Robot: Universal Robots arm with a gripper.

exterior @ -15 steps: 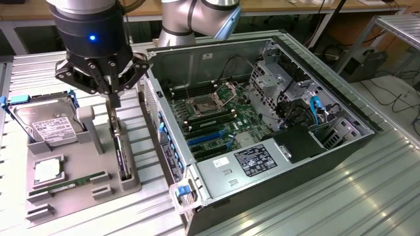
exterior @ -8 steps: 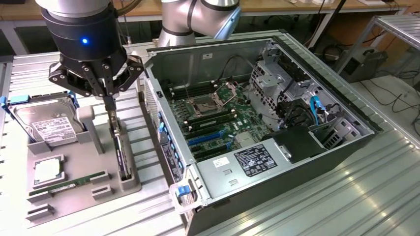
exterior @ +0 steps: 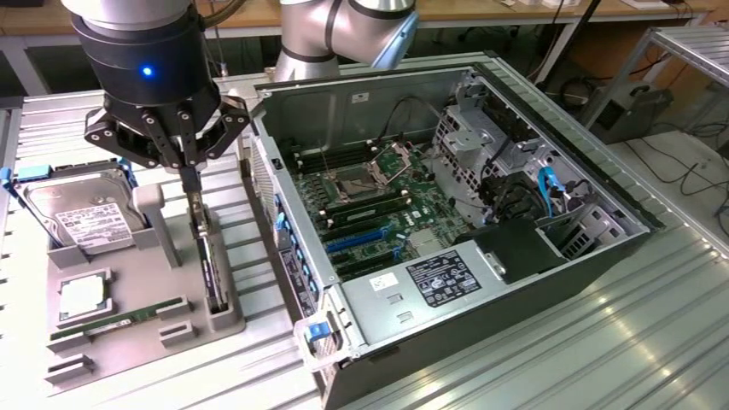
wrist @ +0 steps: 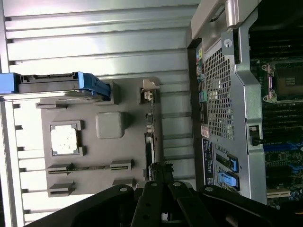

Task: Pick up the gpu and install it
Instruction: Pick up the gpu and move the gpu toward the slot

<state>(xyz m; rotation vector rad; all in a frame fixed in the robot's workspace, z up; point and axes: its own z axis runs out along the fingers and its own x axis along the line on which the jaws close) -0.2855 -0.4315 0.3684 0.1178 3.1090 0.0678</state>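
Pinched down to a narrow bar at the gripper (exterior: 190, 198), closed empty above the upper edge of the gpu (exterior: 208, 256), straight down from above. Same from the wrist: gripper (wrist: 158, 171) drawn together over one end of the gpu (wrist: 150, 137), seen edge-on. Standing on its long edge in a slot of the grey fixture (exterior: 125, 350), on the side nearest the computer case (exterior: 341, 102), and not yet lifted clear by the look of it. Probably kept upright to leave a free edge for a grasp from above, and to match the way of going into a board slot. Further out on the same fixture: a hard drive (exterior: 80, 218) with a white label propped between blue rails, a square processor (exterior: 85, 295) lying flat in its pocket, a green RAM stick (exterior: 119, 320) on edge in clips. Each in its own seat and apart from the others, likely so as to be found in a known place. Just beside the fixture, to the exterior view's right, the case lying open on its side, with the motherboard (exterior: 376, 205) facing up, blue expansion slots (exterior: 355, 239) bare and a power supply (exterior: 439, 278) at the near corner. Underneath it all, a ribbed aluminium table (exterior: 547, 342). Beyond, wooden benches (exterior: 513, 13) and loose cables (exterior: 684, 171) on the floor.
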